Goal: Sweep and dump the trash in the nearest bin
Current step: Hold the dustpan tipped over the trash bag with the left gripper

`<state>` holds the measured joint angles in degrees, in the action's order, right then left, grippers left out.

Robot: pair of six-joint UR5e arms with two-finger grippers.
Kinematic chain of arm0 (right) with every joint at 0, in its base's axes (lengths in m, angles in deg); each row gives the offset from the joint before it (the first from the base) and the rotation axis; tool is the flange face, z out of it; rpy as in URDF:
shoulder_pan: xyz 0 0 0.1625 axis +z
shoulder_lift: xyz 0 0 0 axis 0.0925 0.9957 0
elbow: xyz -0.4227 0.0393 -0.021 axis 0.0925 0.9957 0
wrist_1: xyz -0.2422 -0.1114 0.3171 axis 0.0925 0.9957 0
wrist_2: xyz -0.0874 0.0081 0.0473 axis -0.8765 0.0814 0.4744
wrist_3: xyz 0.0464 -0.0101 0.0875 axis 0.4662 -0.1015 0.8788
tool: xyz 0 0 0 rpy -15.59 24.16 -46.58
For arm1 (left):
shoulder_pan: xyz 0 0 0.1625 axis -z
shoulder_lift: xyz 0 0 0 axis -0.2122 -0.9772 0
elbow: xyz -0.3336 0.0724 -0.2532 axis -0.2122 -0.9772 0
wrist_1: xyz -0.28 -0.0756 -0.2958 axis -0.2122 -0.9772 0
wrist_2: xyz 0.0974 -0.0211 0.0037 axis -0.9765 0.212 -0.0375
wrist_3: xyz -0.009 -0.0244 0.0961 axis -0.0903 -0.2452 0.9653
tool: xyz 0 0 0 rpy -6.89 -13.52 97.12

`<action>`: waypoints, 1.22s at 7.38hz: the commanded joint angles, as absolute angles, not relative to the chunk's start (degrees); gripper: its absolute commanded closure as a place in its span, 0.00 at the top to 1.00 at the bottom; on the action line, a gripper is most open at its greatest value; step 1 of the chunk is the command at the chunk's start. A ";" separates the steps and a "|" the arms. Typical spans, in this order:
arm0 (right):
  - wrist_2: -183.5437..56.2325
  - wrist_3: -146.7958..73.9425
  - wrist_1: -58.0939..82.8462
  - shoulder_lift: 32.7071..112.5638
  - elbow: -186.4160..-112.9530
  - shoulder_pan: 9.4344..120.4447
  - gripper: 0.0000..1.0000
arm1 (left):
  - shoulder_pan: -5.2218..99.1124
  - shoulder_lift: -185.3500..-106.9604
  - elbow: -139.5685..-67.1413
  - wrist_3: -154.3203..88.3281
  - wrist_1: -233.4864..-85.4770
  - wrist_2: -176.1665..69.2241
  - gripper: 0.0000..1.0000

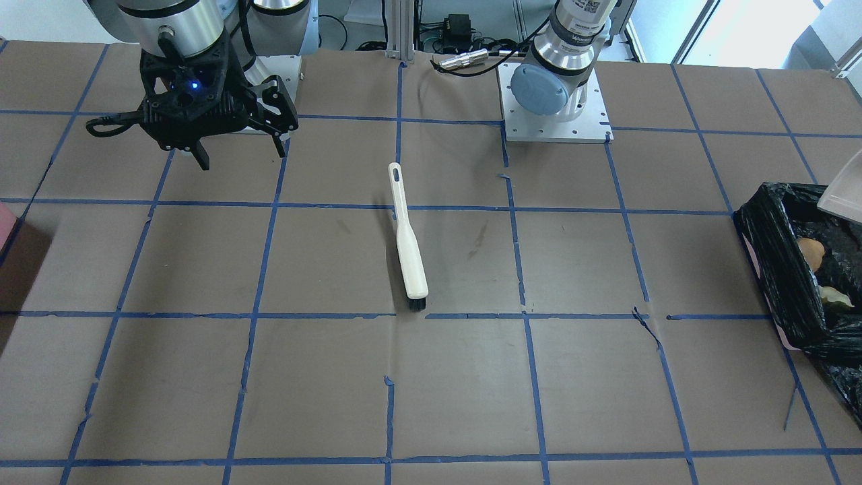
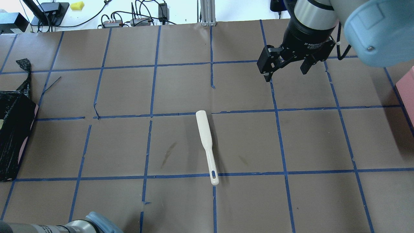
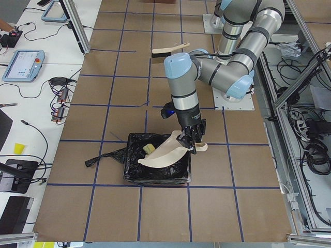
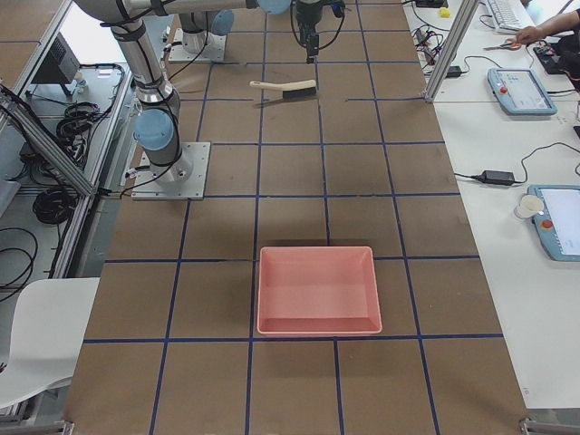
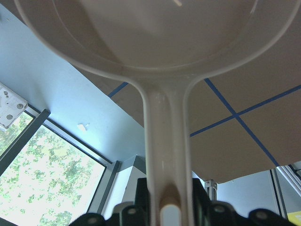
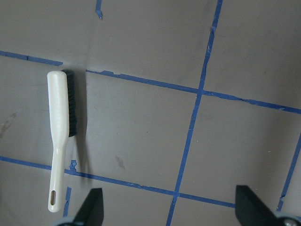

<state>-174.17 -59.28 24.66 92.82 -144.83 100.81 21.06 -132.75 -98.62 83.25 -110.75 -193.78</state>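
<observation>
The bin, lined with a crinkled black bag, stands at the table's end on my left side. Some of the trash lies inside it: an orange-brown lump and a pale-yellow chunk. My left gripper is shut on the handle of the white dustpan, which hangs tilted over the bin. In the left wrist view the handle runs between the fingers. My right gripper hovers open and empty above the table. The white brush lies flat mid-table, apart from both grippers.
A pink tray sits on the table at my right end. Blue tape lines grid the brown table. Cables and devices lie on the white side bench. The left arm's base plate is bolted near the table's robot edge.
</observation>
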 commanded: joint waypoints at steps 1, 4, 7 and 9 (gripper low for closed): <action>-174.04 -59.34 24.66 92.74 -144.84 100.76 1.00 | 21.76 -129.21 -99.74 82.20 -112.89 -185.19 0.01; -174.04 -59.25 24.66 92.74 -144.84 100.76 1.00 | 33.75 -127.88 -101.68 68.91 -118.41 -179.68 0.01; -174.04 -59.26 24.66 92.83 -144.84 100.67 1.00 | 48.00 -129.19 -104.56 51.41 -120.10 -174.33 0.01; -173.95 -59.26 24.66 92.74 -144.84 100.67 1.00 | 54.86 -129.28 -109.92 38.68 -120.19 -169.79 0.01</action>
<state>-174.02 -59.25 24.66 92.77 -144.85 100.69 50.27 -129.10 -106.71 47.69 -120.01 -173.29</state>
